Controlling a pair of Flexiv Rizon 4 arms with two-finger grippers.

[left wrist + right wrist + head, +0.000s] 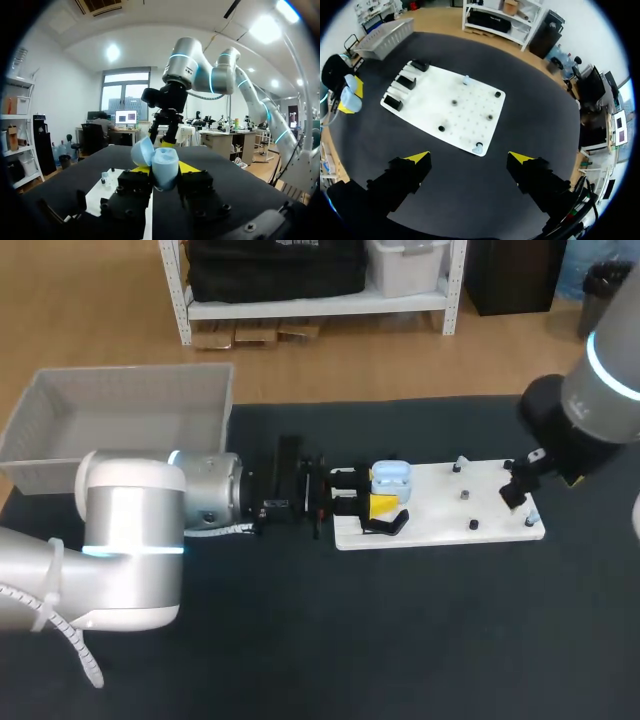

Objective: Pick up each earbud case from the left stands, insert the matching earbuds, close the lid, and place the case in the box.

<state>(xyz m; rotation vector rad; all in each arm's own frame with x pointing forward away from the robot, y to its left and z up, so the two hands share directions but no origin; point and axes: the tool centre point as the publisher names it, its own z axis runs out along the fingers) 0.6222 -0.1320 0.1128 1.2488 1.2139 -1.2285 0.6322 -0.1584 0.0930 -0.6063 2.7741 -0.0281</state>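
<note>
- The left gripper point(162, 172) is clamped on the light blue earbud case point(165, 169), one yellow tip on each side of its body. The lid point(141, 151) is flipped open and leans off to one side, and the case looks a bit tilted in the grip.
- From above, the case sits over the left end of the white board point(440, 525), right by the black stands point(405, 81). So it's off its stand and up in the air, opening up.
- The right gripper point(470, 159) holds nothing, its fingers spread wide. It hangs over the dark table point(400, 640) just off the board's right end.
- This is the bit that matters: a small pale blue earbud point(478, 147) sits on the near corner of the board, just ahead of the right fingers. A second earbud point(466, 79) is across the board on the far edge. The case is well off to the other end.
- My guess is the right arm goes for the near bud, since it's clearly closer and the left one is busy holding. It then has to carry the bud the whole length of the board to the open case.
- The box point(130, 372) waits behind the left arm, off the board.
</note>
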